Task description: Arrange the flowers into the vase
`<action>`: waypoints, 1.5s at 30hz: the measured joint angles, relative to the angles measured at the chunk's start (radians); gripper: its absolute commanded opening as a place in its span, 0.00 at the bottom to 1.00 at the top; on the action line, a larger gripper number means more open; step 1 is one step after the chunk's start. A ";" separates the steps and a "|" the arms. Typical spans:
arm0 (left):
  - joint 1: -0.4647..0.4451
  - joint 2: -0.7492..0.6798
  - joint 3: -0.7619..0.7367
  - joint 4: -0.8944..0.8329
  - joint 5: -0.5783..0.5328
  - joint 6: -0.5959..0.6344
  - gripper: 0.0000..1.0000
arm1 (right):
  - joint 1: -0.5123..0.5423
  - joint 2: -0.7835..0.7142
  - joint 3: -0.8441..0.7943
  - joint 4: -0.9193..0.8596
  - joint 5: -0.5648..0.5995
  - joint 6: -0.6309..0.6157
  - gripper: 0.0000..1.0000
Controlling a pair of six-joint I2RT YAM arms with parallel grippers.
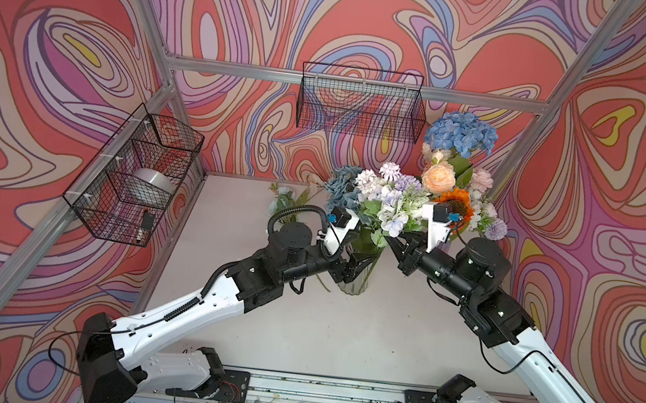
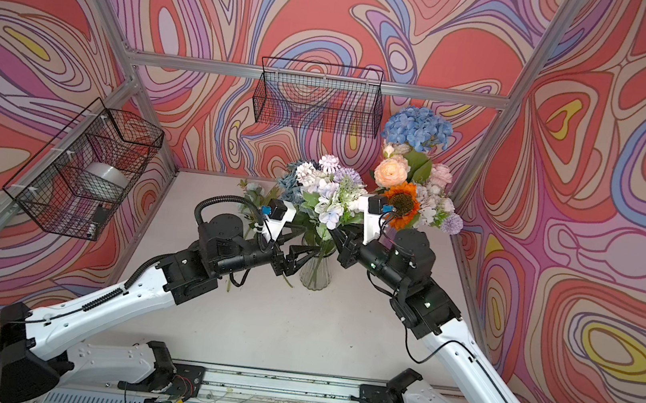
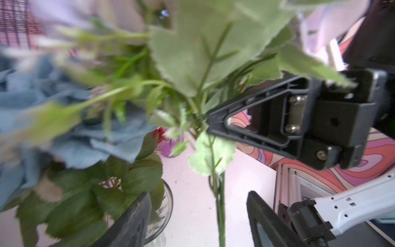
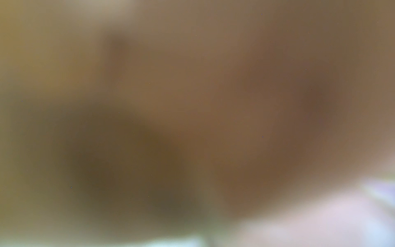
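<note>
A white table (image 1: 338, 338) is sitting between swirl-patterned walls (image 1: 38, 50). Nearest, two arms (image 1: 191, 307) (image 1: 524, 353) are reaching toward one glass vase (image 2: 314, 277). The left gripper (image 3: 198, 194) is gaping wide around one green stem (image 3: 221, 213) beside the vase rim; the right gripper (image 3: 210, 126) is pinching that stem higher up, under white and lilac flowers (image 1: 390, 206). Behind, one blue hydrangea (image 1: 461, 133), one peach rose (image 1: 438, 175) and one sunflower (image 1: 459, 202) are crowding the right wrist camera (image 1: 443, 215), its view showing only blur. One sprig (image 1: 285, 202) is lying farther back; two wire baskets (image 1: 360, 106) (image 1: 111, 201) are hanging on the walls.

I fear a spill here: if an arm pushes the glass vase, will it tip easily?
Likely top-heavy: the vase is narrow, and blue flowers spread wide above its rim. Its glass could slide on the smooth table. Probably fragile, so push gently.
</note>
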 measured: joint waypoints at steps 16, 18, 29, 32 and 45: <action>0.062 0.079 -0.057 0.039 -0.172 -0.120 0.81 | 0.000 -0.108 -0.103 0.228 0.319 -0.163 0.08; 0.068 0.085 -0.057 0.038 -0.177 -0.134 0.81 | 0.000 -0.097 -0.130 0.294 0.317 -0.187 0.09; 0.079 0.086 -0.057 0.042 -0.197 -0.178 0.80 | 0.000 -0.010 -0.304 0.657 0.281 -0.256 0.12; 0.079 0.086 -0.057 0.042 -0.202 -0.186 0.81 | 0.000 0.017 -0.336 0.726 0.280 -0.260 0.13; 0.081 0.086 -0.057 0.045 -0.211 -0.198 0.80 | 0.000 0.057 -0.546 0.904 0.282 -0.211 0.14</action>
